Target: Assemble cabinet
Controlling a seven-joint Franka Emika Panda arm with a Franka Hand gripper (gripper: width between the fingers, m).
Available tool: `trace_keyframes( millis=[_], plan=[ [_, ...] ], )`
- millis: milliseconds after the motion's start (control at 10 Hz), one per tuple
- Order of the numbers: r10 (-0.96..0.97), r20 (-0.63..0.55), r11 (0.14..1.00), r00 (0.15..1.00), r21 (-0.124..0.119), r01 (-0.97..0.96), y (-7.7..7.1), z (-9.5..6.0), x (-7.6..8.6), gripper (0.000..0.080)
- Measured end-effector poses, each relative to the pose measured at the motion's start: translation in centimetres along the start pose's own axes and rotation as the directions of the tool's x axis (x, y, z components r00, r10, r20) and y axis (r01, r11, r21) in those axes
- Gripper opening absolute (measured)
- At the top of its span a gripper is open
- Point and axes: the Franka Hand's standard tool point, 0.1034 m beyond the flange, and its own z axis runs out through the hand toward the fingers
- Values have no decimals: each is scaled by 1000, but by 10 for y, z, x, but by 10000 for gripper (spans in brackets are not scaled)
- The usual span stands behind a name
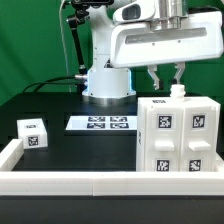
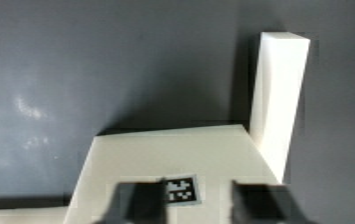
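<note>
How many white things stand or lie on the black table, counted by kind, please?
Cabinet: 1
Small tagged drawer box: 1
Marker board: 1
Border rail: 1
Total: 4

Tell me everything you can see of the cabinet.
The cabinet is a large white boxy block, plastic-looking, standing upright on the black table at the exterior view's right, close behind the low white rail. Its front shows four black-and-white square tags. A small white nub sticks up from its top. The gripper hangs just above; contact cannot be told.
</note>
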Motion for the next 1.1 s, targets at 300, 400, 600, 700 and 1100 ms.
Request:
trace_keyframes(
  millis=[300, 400, 600, 700, 1100],
  plan=[
    [0, 0, 1000, 1000, 0, 0, 0, 0, 0, 498],
    [1, 4, 1000, 1000, -1, -1, 1, 1, -2, 498],
    [-48, 26, 999, 999, -9, 48, 30, 11, -27, 762],
    [-89, 30, 996, 996, -19, 89, 52, 13, -42, 762],
    [-171, 55, 985, 984, -26, 173, 147, 15, -68, 797]
  ],
)
